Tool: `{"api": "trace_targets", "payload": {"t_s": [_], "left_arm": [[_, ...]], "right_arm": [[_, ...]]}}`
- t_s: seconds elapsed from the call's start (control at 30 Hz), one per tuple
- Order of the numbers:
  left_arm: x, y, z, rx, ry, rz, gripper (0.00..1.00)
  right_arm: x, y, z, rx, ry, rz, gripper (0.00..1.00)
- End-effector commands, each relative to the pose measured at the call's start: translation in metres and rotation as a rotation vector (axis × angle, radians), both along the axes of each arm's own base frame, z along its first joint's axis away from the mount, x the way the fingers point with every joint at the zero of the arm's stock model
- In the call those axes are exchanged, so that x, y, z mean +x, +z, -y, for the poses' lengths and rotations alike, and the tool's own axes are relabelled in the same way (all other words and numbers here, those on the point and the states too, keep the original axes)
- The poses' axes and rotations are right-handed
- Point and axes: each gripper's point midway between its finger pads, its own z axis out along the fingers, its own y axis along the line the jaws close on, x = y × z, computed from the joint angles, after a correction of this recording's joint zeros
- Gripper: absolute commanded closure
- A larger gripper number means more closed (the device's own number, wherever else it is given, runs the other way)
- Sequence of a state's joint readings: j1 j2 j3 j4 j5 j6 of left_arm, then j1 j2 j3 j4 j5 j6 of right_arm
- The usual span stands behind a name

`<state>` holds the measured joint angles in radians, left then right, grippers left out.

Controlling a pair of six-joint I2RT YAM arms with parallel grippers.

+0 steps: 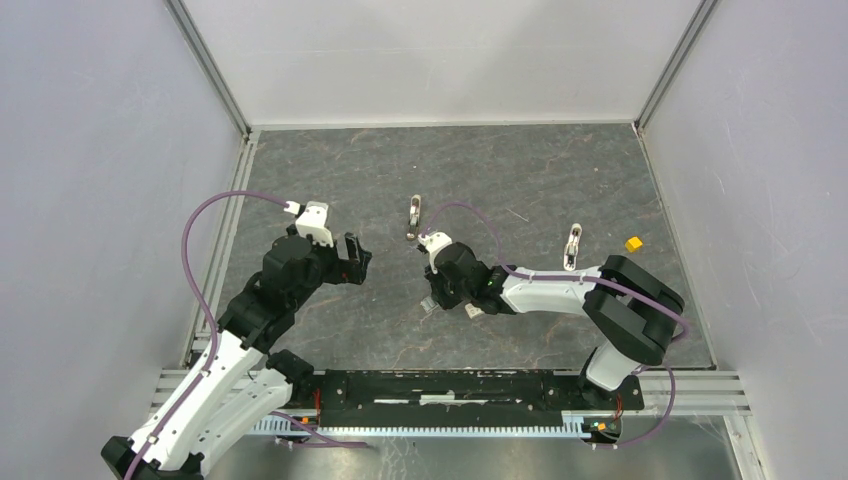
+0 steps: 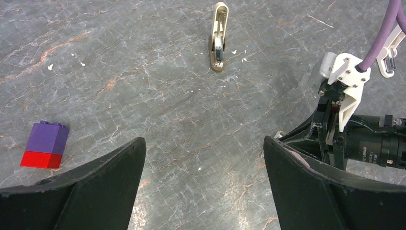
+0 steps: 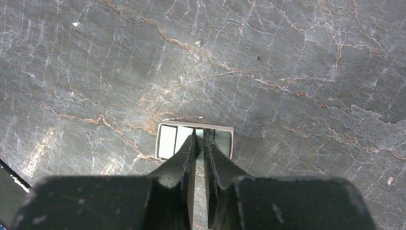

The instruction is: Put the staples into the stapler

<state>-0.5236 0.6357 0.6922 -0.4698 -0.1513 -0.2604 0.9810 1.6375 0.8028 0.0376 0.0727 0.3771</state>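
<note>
right jaws are pressing almost together, tips sitting down inside the staples box. they are looking like they are pinching 1 thin grey staple strip edge-on. only a sliver is showing between the pads, so the hold is a judgement. more pale strips are lying flat in the box to one side of the tips. the box is resting on the dark marbled surface, just in front of the right arm.

handling, as a guess:
- the strip is looking very light, stiff along its length but brittle, likely breaking apart if bent or squeezed hard.
- the metal sides are probably slippery.
- the best hold is looking like across the 2 long flat sides near the middle, with light pressure.
- keeping it level is mattering, so it isn't swinging or dragging the light box up with it.

further out, the beige stapler is lying opened out on the surface beyond both arms, well apart from the box. a 2nd, white stapler is lying off to the right, near the yellow cube. i cannot tell which 1 is getting loaded.

left jaws are standing spread wide, holding nothing, hovering above bare surface. a purple-and-red block is sitting off to their side.
</note>
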Motion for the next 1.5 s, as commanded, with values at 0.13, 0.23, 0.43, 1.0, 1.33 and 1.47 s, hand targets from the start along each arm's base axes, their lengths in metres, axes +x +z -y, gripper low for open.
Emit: {"api": "trace_targets", "payload": {"t_s": [0.13,0.23,0.43,1.0,1.33,1.47], "left_arm": [[0.003,0.009,0.001,0.007,-0.018,0.051,0.02],[0.003,0.008,0.001,0.009,-0.018,0.049,0.02],[0.003,0.007,0.001,0.010,-0.019,0.045,0.02],[0.004,0.006,0.000,0.018,-0.013,0.044,0.02],[0.005,0.005,-0.002,0.028,-0.004,0.043,0.02],[0.006,0.003,-0.002,0.033,-0.006,0.036,0.02]], "right_arm": [[0.003,0.006,0.002,0.024,-0.012,0.030,0.88],[0.003,0.008,0.002,0.041,-0.013,0.028,0.88],[0.002,0.015,0.001,0.077,-0.013,0.022,0.88],[0.014,0.043,-0.029,0.335,0.050,-0.054,0.88],[0.041,0.024,-0.037,0.361,0.040,-0.104,0.88],[0.052,0.013,-0.028,0.364,0.015,-0.120,0.88]]}}
